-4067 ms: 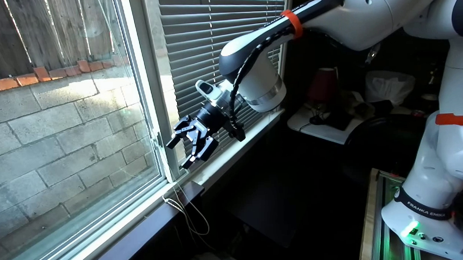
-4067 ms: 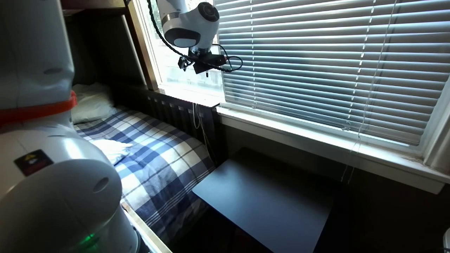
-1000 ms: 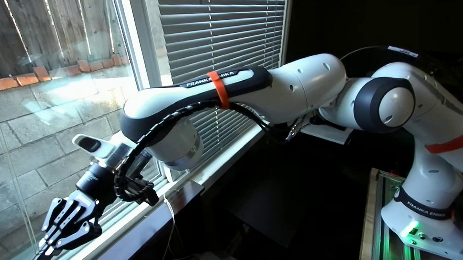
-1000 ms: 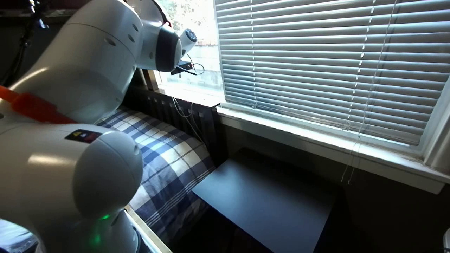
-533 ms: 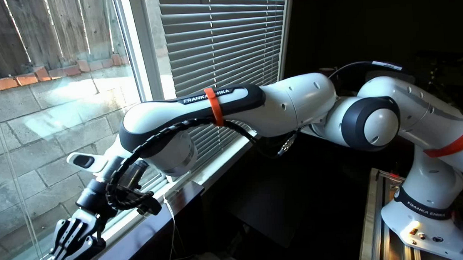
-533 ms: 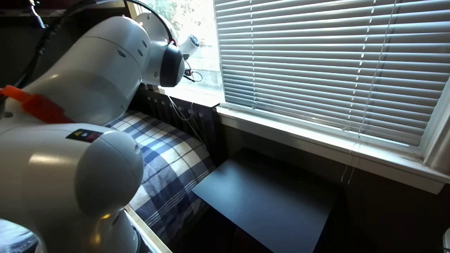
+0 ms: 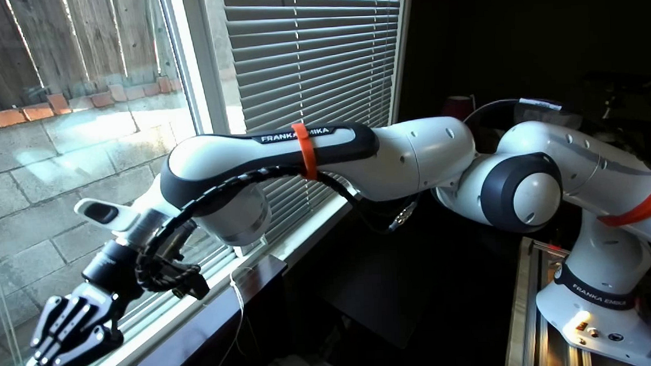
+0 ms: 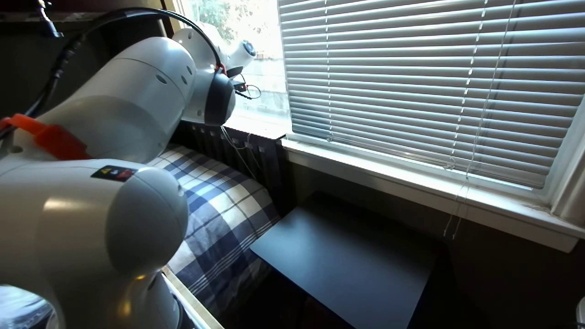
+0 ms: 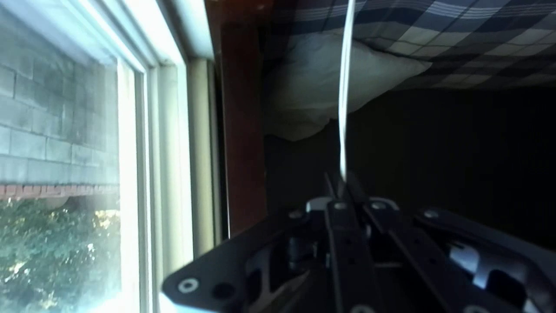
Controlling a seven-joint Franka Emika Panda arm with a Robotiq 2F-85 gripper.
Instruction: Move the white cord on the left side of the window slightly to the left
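The gripper [image 9: 342, 184] was pinched together on the cord [image 9: 344, 100], and both had just been carried farther left along the room side of the window [image 9: 128, 174]. The cord was now held well apart from the window's blinds [image 7: 332, 53], but the slight shift was still under way.

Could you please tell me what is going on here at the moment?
A robot arm stretches across in front of the window, working on the thin white cord. In the wrist view the gripper looks shut on the white cord, which runs into its grip. The stretch visible there looks fairly straight rather than slack. Whether it is far enough left yet, I cannot tell.
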